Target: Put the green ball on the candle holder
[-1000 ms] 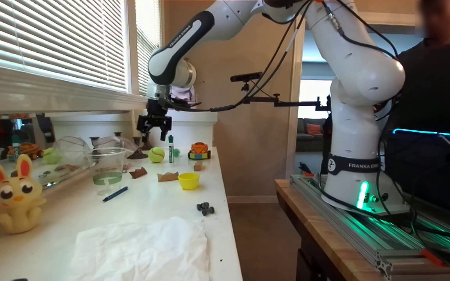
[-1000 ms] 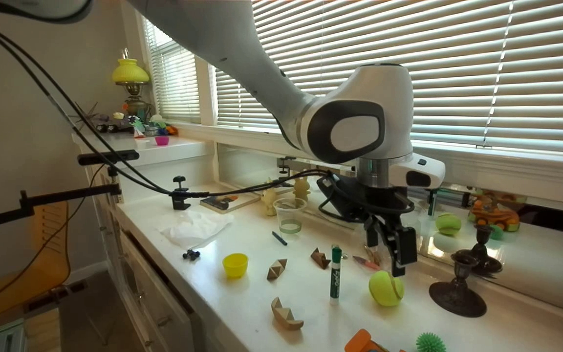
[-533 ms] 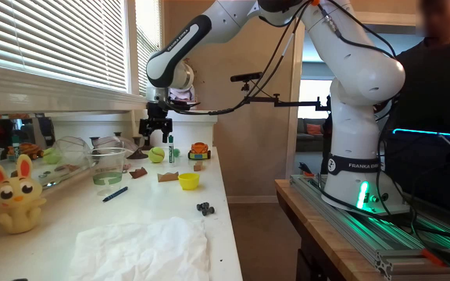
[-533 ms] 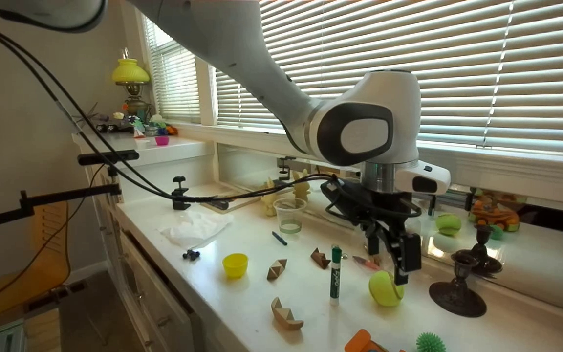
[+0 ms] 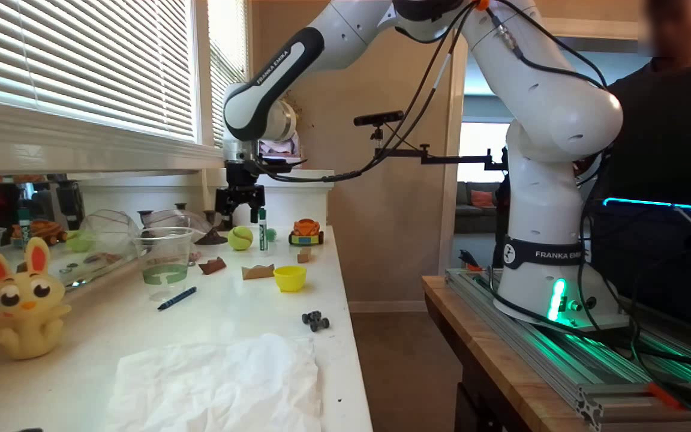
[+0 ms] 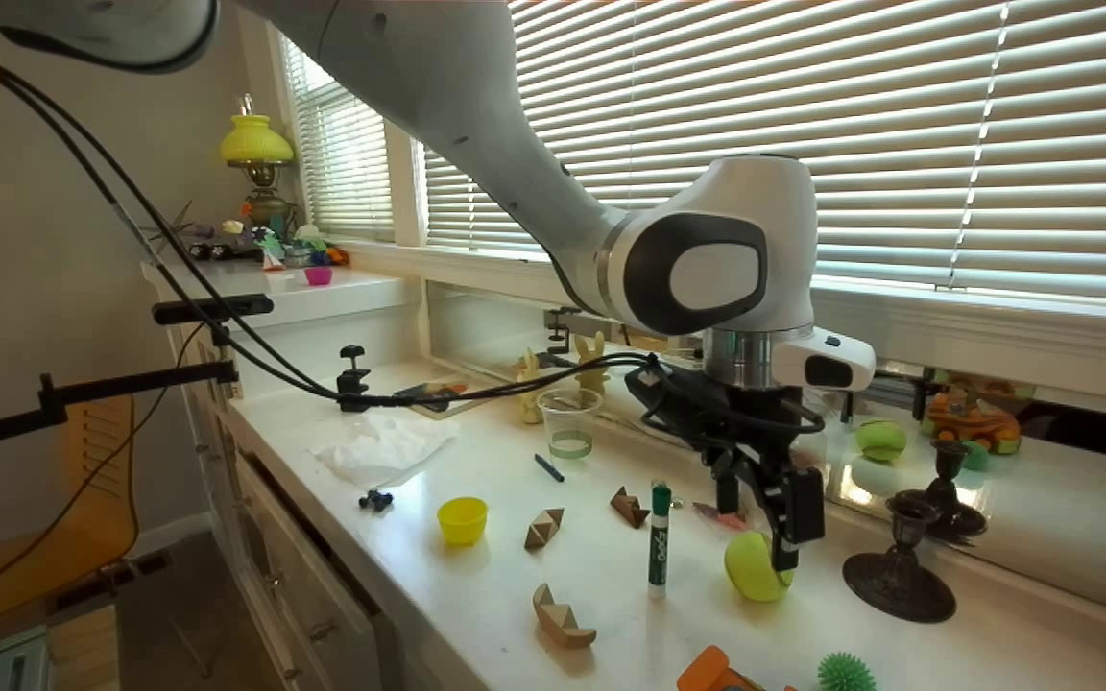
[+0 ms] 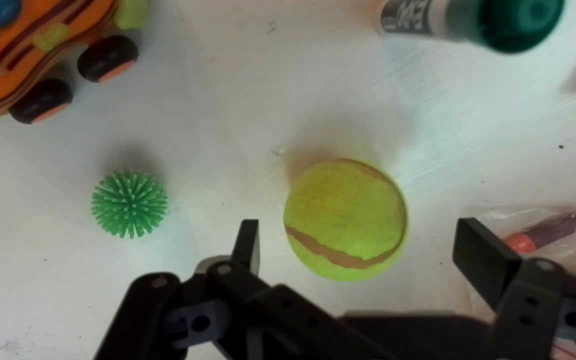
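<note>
Biggest before you is the white counter [image 5: 243, 318], and along its back edge stands a mirror [image 6: 1052, 489]. Your claw [image 6: 757, 534] hangs above the counter, pointing down, its two fingers well spread. The dark candle holder [image 6: 899, 566] stands upright near the mirror, which reflects it. Then you have the green ball [image 7: 345, 220], a yellow-green tennis ball: it rests on the counter under the claw, and your wrist view shows it between the two fingers, with a gap on each side. It lies near the candle holder, apart from it. Near the ball, a green-capped marker [image 6: 659, 542] stands on end. Smallest of these is a spiky ball [image 7: 129, 204] nearby.
</note>
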